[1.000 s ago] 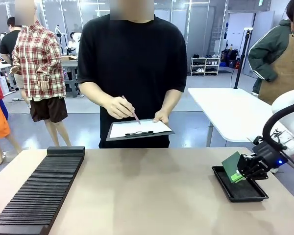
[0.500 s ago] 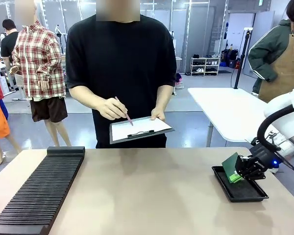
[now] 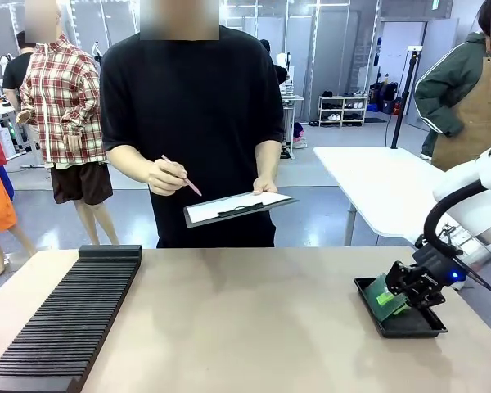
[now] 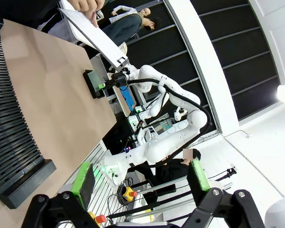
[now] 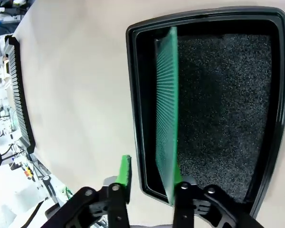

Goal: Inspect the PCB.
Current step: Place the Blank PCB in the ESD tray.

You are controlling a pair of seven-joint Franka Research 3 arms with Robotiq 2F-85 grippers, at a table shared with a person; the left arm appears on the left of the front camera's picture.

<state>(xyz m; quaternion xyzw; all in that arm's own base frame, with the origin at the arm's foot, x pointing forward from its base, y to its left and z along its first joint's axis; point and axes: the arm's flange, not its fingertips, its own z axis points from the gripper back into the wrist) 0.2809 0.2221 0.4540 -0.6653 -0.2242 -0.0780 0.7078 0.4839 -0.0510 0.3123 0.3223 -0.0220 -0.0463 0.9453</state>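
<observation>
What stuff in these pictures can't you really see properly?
- The PCB: right wrist view sees it nearly edge-on, so its parts stay hidden; in the front view the right gripper covers part of it.
- The clipboard paper: front view, any writing is too small to read.
- The slotted rack: front view, cut off by the bottom edge.
- The tray: right wrist view, near end hidden behind the jaws.
</observation>
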